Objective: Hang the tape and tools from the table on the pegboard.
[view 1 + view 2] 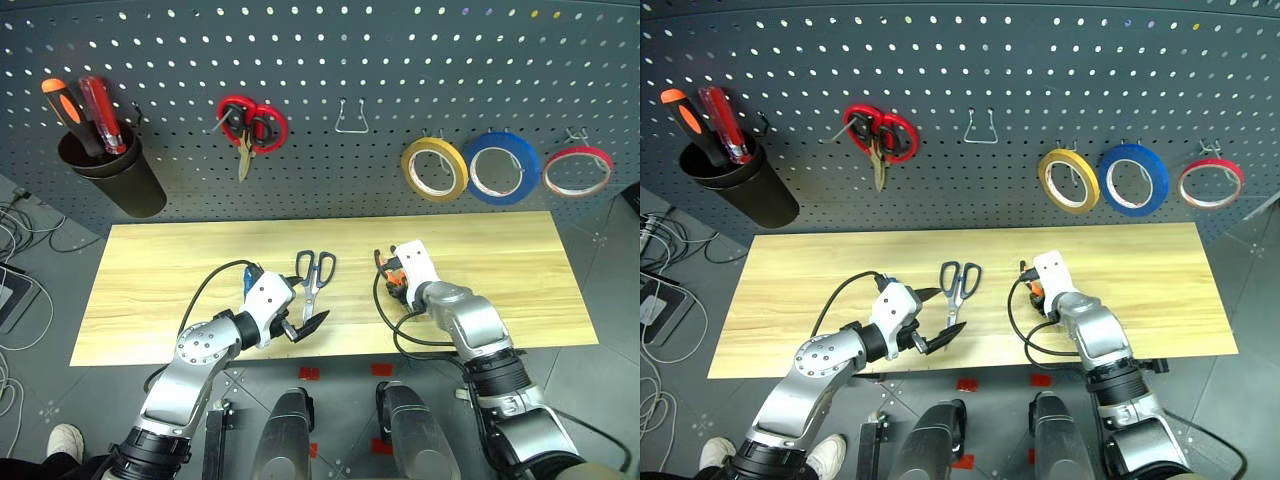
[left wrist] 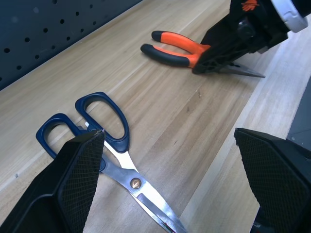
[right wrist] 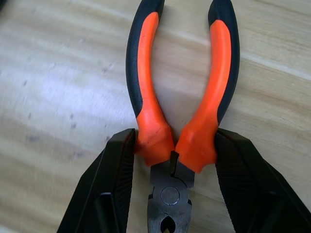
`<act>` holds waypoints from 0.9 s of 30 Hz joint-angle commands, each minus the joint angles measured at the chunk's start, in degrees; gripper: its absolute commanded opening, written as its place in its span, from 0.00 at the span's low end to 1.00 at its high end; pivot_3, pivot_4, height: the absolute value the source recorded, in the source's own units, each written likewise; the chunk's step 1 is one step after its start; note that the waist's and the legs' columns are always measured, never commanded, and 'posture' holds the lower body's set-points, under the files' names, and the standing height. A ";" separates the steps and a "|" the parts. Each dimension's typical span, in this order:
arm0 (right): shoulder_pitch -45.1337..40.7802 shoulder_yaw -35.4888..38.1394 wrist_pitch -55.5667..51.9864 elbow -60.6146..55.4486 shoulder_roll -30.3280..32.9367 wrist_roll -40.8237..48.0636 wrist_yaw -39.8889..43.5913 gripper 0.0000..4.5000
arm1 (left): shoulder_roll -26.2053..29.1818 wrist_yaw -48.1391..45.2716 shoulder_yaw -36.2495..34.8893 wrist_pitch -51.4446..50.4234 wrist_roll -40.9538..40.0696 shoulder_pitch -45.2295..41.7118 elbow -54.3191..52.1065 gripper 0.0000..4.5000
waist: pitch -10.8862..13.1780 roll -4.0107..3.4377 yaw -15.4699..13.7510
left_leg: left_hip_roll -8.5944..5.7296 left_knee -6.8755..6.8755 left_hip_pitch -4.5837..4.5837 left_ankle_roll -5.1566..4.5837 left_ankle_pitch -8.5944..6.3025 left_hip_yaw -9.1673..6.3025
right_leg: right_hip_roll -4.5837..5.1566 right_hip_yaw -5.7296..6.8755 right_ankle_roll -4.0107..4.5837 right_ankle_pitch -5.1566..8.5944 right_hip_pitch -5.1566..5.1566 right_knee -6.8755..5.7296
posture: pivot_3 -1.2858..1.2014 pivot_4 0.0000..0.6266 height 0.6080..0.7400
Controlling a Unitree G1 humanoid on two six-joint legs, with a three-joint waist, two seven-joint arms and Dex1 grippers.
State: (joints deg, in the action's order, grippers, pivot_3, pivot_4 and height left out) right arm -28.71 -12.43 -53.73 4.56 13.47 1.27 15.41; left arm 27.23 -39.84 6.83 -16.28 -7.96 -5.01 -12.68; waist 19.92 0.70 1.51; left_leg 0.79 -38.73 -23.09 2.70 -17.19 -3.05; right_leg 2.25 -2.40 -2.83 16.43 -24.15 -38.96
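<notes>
Orange-and-black pliers (image 3: 177, 111), handles splayed

Yellow tape (image 1: 435, 168) hangs on pegboard (image 1: 330, 60) at 2 o'clock; dark-blue scissors (image 1: 313, 278) lie flat, shut, mid table (image 1: 150, 270), handles to 12; orange/black pliers (image 3: 180, 111) flat just right of them, handles to 12; blue screwdriver (image 1: 248, 281) barely seen left of scissors.

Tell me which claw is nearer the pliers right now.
Right. The right claw straddles the pliers, one finger either side of the handles' base. The left claw hangs open over the dark-handled scissors.
</notes>
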 commanded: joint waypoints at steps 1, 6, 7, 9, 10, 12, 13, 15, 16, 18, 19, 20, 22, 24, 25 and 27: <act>0.89 -3.73 3.20 -1.22 4.80 -0.74 6.32 0.48 | -0.36 -0.06 0.10 0.31 -0.77 0.18 -1.39 1.00 | 0.02 0.03 -0.03 | -0.01 0.00 0.00 0.00 0.00 0.00 | 0.00 0.00 0.00 0.00 0.00 0.01 | 0.56 0.60 1.00; 0.38 -4.93 7.47 -0.26 9.90 -1.48 10.72 0.48 | -1.08 -0.12 0.92 -0.14 -1.15 0.37 -2.88 1.00 | 0.04 0.07 -0.04 | 0.00 -0.01 -0.03 0.00 0.00 0.00 | 0.02 0.01 0.00 0.00 0.00 0.02 | 0.56 0.58 1.00; 0.18 -4.81 8.10 -0.16 10.38 -1.56 11.07 0.48 | -1.23 -0.06 1.06 -0.35 -1.19 0.43 -3.23 1.00 | 0.04 0.07 -0.04 | 0.00 -0.01 -0.05 0.00 0.00 -0.02 | 0.02 0.02 -0.01 0.00 0.00 0.03 | 0.56 0.58 1.00; -0.04 -4.38 8.56 -0.20 10.92 -1.54 11.61 0.48 | -1.39 -0.05 1.43 -0.71 -1.30 0.66 -3.93 1.00 | 0.04 0.07 -0.06 | 0.00 -0.01 -0.06 0.01 0.00 -0.02 | 0.02 0.02 -0.01 0.00 -0.02 0.03 | 0.56 0.56 1.00; 0.06 -4.46 8.83 -0.40 11.21 -1.57 12.14 0.48 | -1.45 -0.13 1.63 -0.81 -1.37 0.74 -4.10 1.00 | 0.04 0.07 -0.06 | 0.01 -0.01 -0.08 0.01 0.01 -0.03 | 0.02 0.03 -0.01 0.00 -0.02 0.03 | 0.56 0.56 1.00; 0.68 -5.08 9.07 -1.31 12.14 -1.59 13.67 0.48 | -1.46 -0.31 2.06 -0.75 -1.42 0.75 -4.09 1.00 | 0.04 0.07 -0.06 | 0.02 -0.01 -0.08 0.02 0.01 -0.04 | 0.03 0.04 -0.01 0.00 -0.02 0.04 | 0.56 0.54 1.00; 0.96 -5.52 9.28 -1.68 12.65 -1.68 14.54 0.48 | -1.44 -0.34 2.24 -0.64 -1.45 0.65 -3.93 1.00 | 0.04 0.07 -0.05 | 0.02 -0.01 -0.09 0.02 0.01 -0.04 | 0.03 0.05 -0.01 0.00 -0.02 0.04 | 0.55 0.54 1.00; 1.51 -6.06 8.75 -2.20 13.67 -1.67 16.34 0.48 | -1.52 -0.33 2.53 -0.38 -1.43 0.25 -3.39 1.00 | 0.04 0.07 -0.06 | 0.03 -0.01 -0.10 0.04 0.02 -0.05 | 0.03 0.06 -0.01 0.00 -0.03 0.04 | 0.55 0.53 1.00; 1.76 -7.25 9.67 -2.33 15.16 -2.19 18.32 0.48 | -1.70 -0.31 2.64 -0.24 -1.41 -0.16 -3.07 1.00 | 0.04 0.07 -0.06 | 0.03 -0.02 -0.11 0.04 0.02 -0.05 | 0.04 0.06 -0.01 0.00 -0.03 0.05 | 0.55 0.53 1.00; 2.17 -8.82 11.57 -1.88 17.55 -3.24 20.98 0.48 | -2.06 -0.26 2.87 -0.07 -1.31 -0.95 -2.44 1.00 | 0.03 0.08 -0.08 | 0.01 -0.05 -0.12 0.05 0.03 -0.04 | 0.08 0.05 -0.01 0.00 -0.03 0.05 | 0.55 0.52 1.00; 2.28 -9.37 12.42 -1.58 18.40 -3.65 21.83 0.48 | -2.18 -0.27 2.94 0.03 -1.27 -1.16 -2.27 1.00 | 0.03 0.08 -0.11 | 0.00 -0.08 -0.13 0.05 0.03 -0.05 | 0.09 0.07 -0.02 -0.01 -0.02 0.05 | 0.55 0.52 1.00; 2.57 -9.82 13.19 -1.23 19.41 -3.97 22.73 0.48 | -2.38 -0.23 3.06 0.07 -1.24 -1.33 -2.21 1.00 | 0.03 0.08 -0.13 | 0.00 -0.09 -0.14 0.05 0.03 -0.05 | 0.09 0.07 -0.02 -0.01 -0.02 0.05 | 0.55 0.52 1.00; 3.02 -10.58 14.68 -0.54 21.08 -4.70 24.20 0.48 | -2.65 -0.21 3.23 0.15 -1.20 -1.54 -2.14 1.00 | 0.02 0.10 -0.15 | -0.02 -0.10 -0.14 0.05 0.03 -0.05 | 0.10 0.08 -0.02 -0.01 -0.02 0.05 | 0.55 0.52 1.00; 3.31 -10.85 15.70 -0.05 21.84 -5.22 25.18 0.48 | -2.80 -0.31 3.26 0.21 -1.28 -1.59 -2.10 1.00 | 0.02 0.11 -0.15 | -0.03 -0.10 -0.14 0.08 0.05 -0.04 | 0.10 0.08 -0.02 -0.01 -0.02 0.05 | 0.55 0.52 1.00; 3.52 -10.75 16.12 0.13 21.99 -5.46 25.40 0.48 | -2.87 -0.32 3.35 0.21 -1.29 -1.51 -2.19 1.00 | 0.02 0.11 -0.15 | -0.03 -0.10 -0.14 0.15 0.08 -0.04 | 0.09 0.08 -0.02 -0.01 -0.01 0.05 | 0.55 0.51 1.00; 3.88 -10.50 16.60 0.55 22.06 -5.87 25.64 0.64 | -3.03 -0.57 3.65 0.11 -1.59 -1.25 -2.56 1.00 | 0.01 0.11 -0.16 | -0.02 -0.10 -0.14 0.20 0.12 -0.04 | 0.09 0.08 -0.03 -0.01 -0.01 0.05 | 0.55 0.52 1.00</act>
State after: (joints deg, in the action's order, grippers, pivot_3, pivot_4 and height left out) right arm -25.97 -22.40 -37.40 4.78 35.05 -3.64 40.22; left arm 24.43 -40.03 9.81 -17.02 -8.87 -6.89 -13.87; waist 19.94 0.81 1.35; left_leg 0.77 -38.83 -23.23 2.91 -17.07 -3.10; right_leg 2.34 -2.31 -2.86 16.42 -24.16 -38.91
